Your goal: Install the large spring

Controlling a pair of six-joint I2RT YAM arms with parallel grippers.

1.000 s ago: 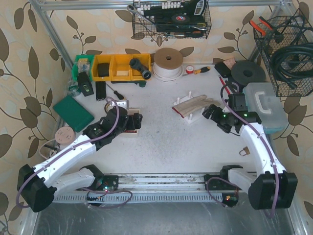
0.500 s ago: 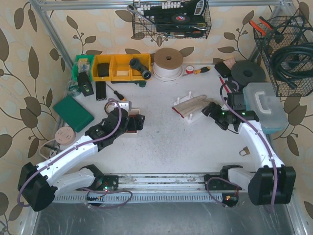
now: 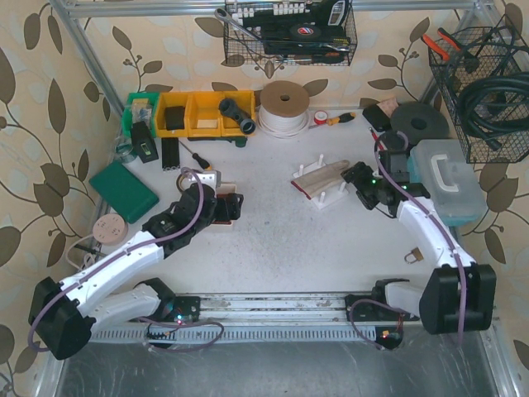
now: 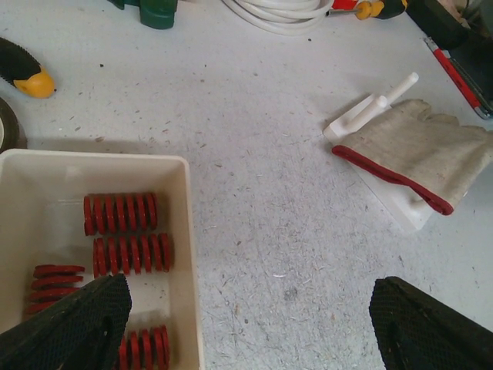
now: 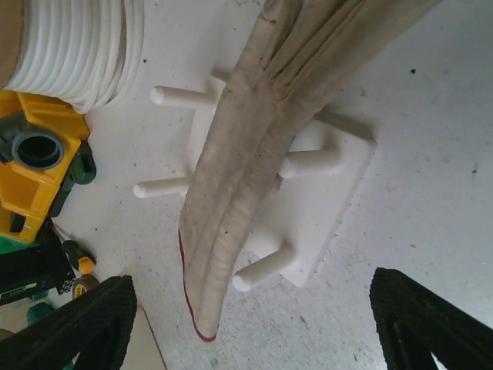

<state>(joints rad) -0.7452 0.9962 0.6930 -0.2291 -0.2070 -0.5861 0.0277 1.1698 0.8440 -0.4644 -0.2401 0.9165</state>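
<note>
Several red springs (image 4: 121, 213) lie in a cream box (image 4: 185, 231) at the left of the left wrist view. My left gripper (image 4: 246, 331) is open and empty, one finger over the box and the other over the bare table. In the top view it (image 3: 230, 207) hovers over the box (image 3: 221, 225). A white peg base (image 5: 323, 193) with several pegs has a beige glove (image 5: 262, 131) draped over it. My right gripper (image 5: 250, 324) is open and empty just in front of the base; in the top view it (image 3: 361, 184) is right of the base (image 3: 328, 197).
Yellow bins (image 3: 194, 113), a white cord spool (image 3: 283, 107) and a screwdriver (image 3: 197, 157) stand at the back. A green box (image 3: 124, 190) lies at the left. A clear toolbox (image 3: 446, 178) and a black disc (image 3: 420, 124) are at the right. A padlock (image 3: 412, 255) lies near the right arm.
My right gripper has moved back and left, closer to the peg base and glove. My left gripper has shifted slightly over the spring box.
</note>
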